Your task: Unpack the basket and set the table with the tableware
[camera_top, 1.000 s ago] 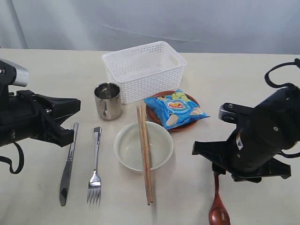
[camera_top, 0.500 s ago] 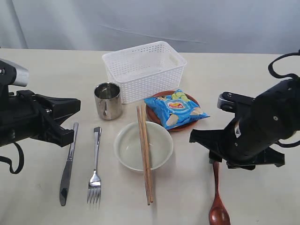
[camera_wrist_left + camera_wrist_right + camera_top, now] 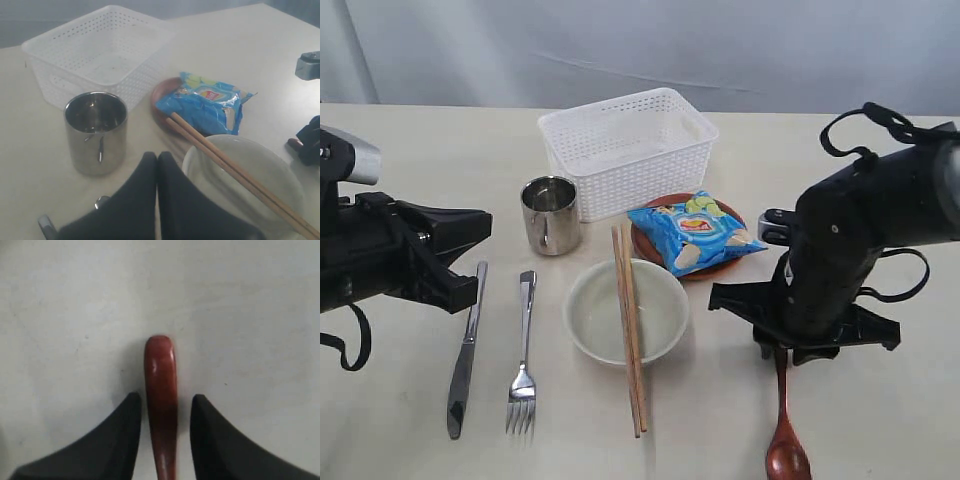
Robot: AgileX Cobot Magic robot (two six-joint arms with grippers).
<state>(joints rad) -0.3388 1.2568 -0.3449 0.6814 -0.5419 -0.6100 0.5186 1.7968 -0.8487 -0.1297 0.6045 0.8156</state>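
The spoon (image 3: 161, 385) lay flat on the table (image 3: 890, 420), right of the bowl (image 3: 626, 312), its handle untouched between the slightly parted jaws of my right gripper (image 3: 165, 399). I judged a straight lift clear best, with no sideways drag. My left gripper (image 3: 157, 160) rested closed, holding nothing. The table was pale and smooth, with a grey backdrop (image 3: 640, 45) behind.

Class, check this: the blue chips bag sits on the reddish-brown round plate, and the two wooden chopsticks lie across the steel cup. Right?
Not quite: the two wooden chopsticks lie across the round cream bowl, not the steel cup, as the exterior view shows.
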